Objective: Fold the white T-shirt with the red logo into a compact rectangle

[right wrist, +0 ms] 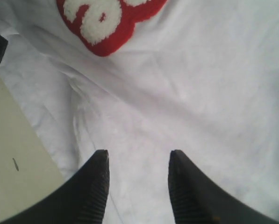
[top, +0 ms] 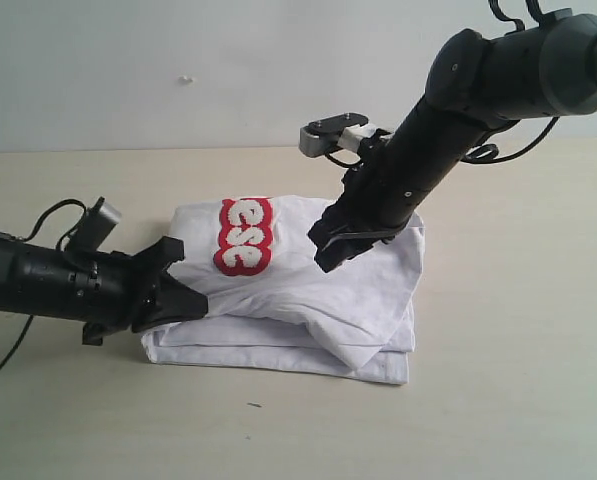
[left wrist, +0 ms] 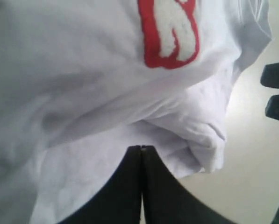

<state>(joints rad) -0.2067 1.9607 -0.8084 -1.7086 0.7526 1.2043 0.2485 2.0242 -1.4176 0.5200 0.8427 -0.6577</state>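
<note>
Surface [top: 498, 420]: pale beige, plain wall behind.

Shirt [top: 368, 290]: mid-surface, folded to a rough rectangular stack of several layers. The top layer is rumpled and sags over the near right corner. A flatter lower layer sticks out along the near edge. Also fills most of both wrist views [left wrist: 83, 70] [right wrist: 200, 84].

Right arm [top: 448, 130]: black, comes in from the far right and slopes down over the shirt's right half. A grey-and-white module is mounted on its far side.

Left arm [top: 48, 280]: black, lies low, comes in from the left and points at the shirt's left edge.

Logo [top: 244, 236]: red patch with white fuzzy letters on the top layer's far left part. Only "ese" shows, and the strip runs near to far. Parts of it show in the wrist views [left wrist: 169, 32] [right wrist: 106, 23].

Right fingers [top: 336, 250]: released, with a clear gap between the two tips [right wrist: 99, 182] and nothing held. They sit over bare white cloth right of the logo. Can't tell if they touch it.

Left fingers [top: 183, 298]: clenched, pads pressed flat together [left wrist: 130, 186]. Tips are at the shirt's near left edge, against the fold between layers. No cloth is pinched.
</note>
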